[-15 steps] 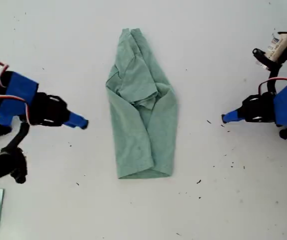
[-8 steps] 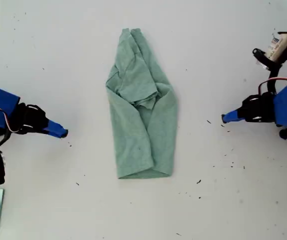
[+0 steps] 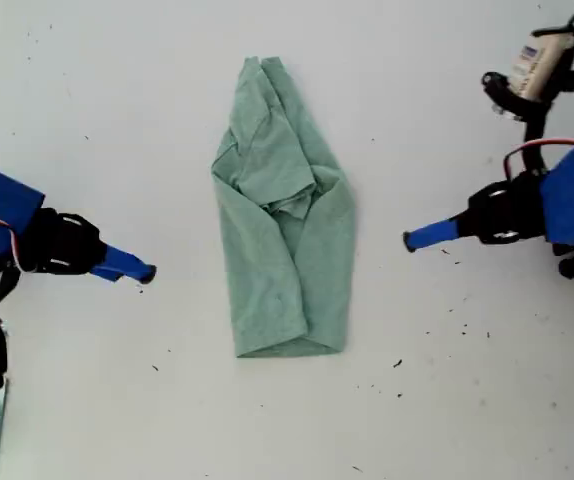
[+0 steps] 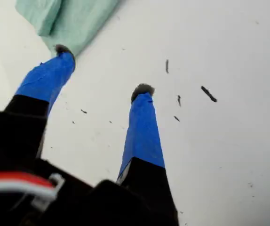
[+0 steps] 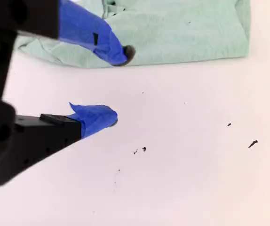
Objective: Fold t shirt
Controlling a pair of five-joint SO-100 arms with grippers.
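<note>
Lying lengthwise in the middle of the white table (image 3: 447, 90), the t shirt (image 3: 282, 220) is a pale green bundle. Its sides are turned in over each other, so it reads as one long strip. It runs from a narrow, bunched end at the exterior view's top to a squarer, folded end at that view's bottom. A rumpled flap sits across its middle. Nothing is touching the cloth.

My first gripper (image 3: 412, 240) comes in from the exterior view's right, its blue-taped tip aimed at the shirt's mid-length but apart from it, with bare table between. In the first wrist view its claw (image 4: 103, 70) is spread. The two blue fingers (image 4: 142, 127) stand apart with nothing between them, and one end of the shirt (image 4: 69, 19) shows just beyond their tips.

My second gripper (image 3: 145, 272) reaches in from the exterior view's left and stops farther from the cloth. In the second wrist view its claw (image 5: 118, 87) is likewise spread and empty, with the shirt (image 5: 182, 30) lying across the table ahead of it.

Small dark specks (image 4: 208, 93) dot the table, thickest on the exterior view's right near my first gripper.
</note>
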